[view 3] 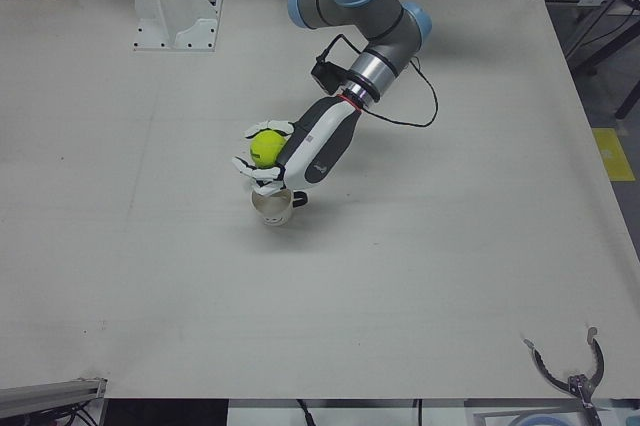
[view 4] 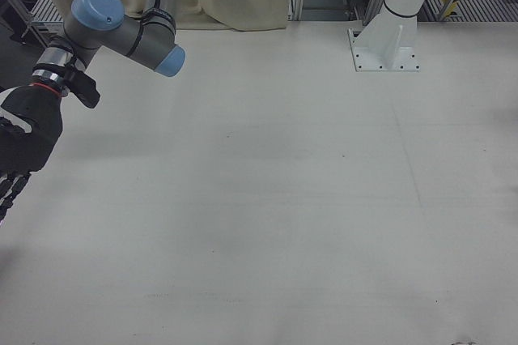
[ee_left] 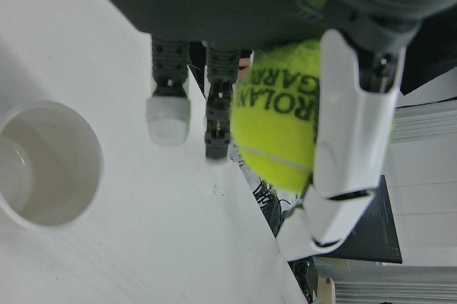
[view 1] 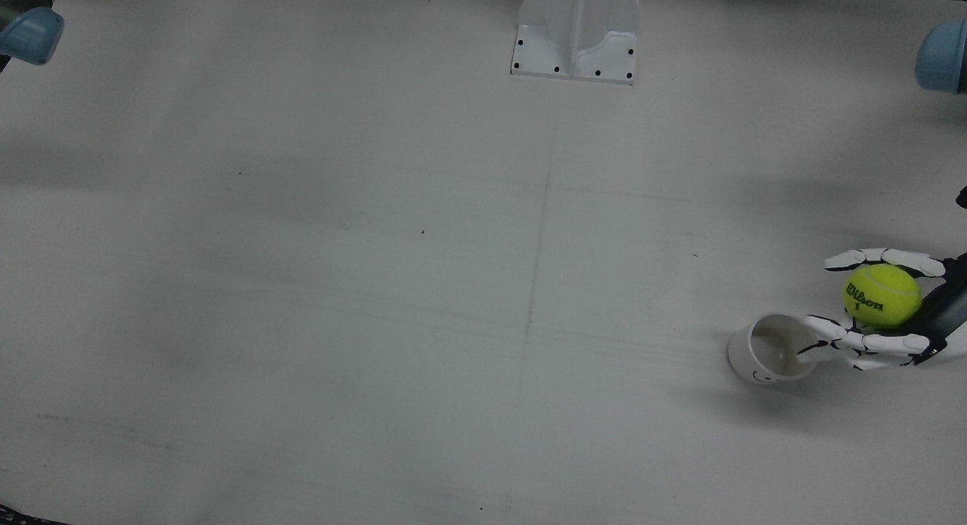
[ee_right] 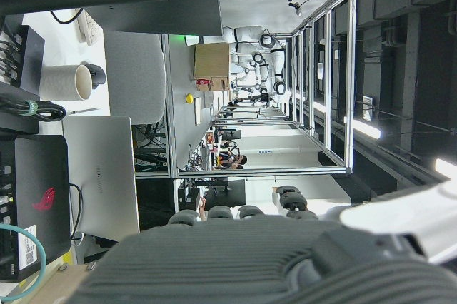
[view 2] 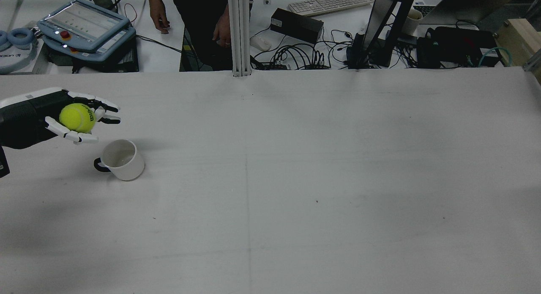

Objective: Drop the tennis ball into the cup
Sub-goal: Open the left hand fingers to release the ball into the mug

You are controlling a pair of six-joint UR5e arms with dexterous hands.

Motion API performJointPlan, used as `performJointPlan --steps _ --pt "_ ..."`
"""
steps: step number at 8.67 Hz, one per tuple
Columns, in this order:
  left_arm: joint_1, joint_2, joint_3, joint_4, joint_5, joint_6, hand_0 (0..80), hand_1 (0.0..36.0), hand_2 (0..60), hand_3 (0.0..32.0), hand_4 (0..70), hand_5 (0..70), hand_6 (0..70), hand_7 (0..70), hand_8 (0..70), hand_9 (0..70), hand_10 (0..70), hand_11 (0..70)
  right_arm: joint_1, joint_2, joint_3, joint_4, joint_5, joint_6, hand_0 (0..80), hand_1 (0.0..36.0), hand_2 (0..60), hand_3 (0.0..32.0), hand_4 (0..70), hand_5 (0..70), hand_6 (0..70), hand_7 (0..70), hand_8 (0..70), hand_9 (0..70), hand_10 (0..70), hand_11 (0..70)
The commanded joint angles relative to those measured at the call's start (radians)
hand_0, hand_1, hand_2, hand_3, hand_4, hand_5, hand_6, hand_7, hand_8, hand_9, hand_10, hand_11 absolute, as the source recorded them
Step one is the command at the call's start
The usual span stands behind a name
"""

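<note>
A yellow-green tennis ball [view 1: 882, 296] sits in my left hand [view 1: 880, 343], whose fingers are closed around it. The hand holds it above the table, just beside a white cup [view 1: 770, 349] with a black handle that stands upright and empty. In the rear view the ball [view 2: 77, 117] is up and left of the cup [view 2: 120, 159]. The left hand view shows the ball [ee_left: 278, 133] in the fingers and the cup's open mouth [ee_left: 46, 165] below. My right hand [view 4: 20, 146] hangs at the left edge of the right-front view, empty, fingers extended.
A white arm pedestal [view 1: 576, 30] stands at the table's robot side. Beyond the far edge in the rear view are a teach pendant [view 2: 84, 25], cables and a standing person [view 2: 198, 15]. A metal tool [view 3: 570, 371] lies at the near right corner.
</note>
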Motion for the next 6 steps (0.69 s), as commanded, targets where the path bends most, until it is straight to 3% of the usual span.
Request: performJointPlan --steps 1,2,6 --pt "0.0 0.002 0.003 0.003 0.0 -0.003 80.0 36.0 58.3 0.0 8.7 13.8 3.2 0.0 0.0 0.3 0.2 5.1 0.0 0.0 0.0 0.0 0.0 0.0 0.0 0.0 0.0 0.0 0.0 0.0 0.0 0.0 0.0 0.0 0.0 0.0" --pt "-0.001 0.011 0.003 -0.001 0.0 -0.004 80.0 36.0 54.0 0.0 6.0 13.5 2.4 0.0 0.0 0.0 0.0 3.3 0.0 0.0 0.0 0.0 0.0 0.0 0.0 0.0 0.0 0.0 0.0 0.0 0.0 0.0 0.0 0.0 0.0 0.0" --pt "-0.001 0.015 0.002 -0.02 0.0 -0.004 80.0 36.0 55.4 0.0 4.1 13.4 1.9 0.0 0.0 0.0 0.0 2.0 0.0 0.0 0.0 0.0 0.0 0.0 0.0 0.0 0.0 0.0 0.0 0.0 0.0 0.0 0.0 0.0 0.0 0.0"
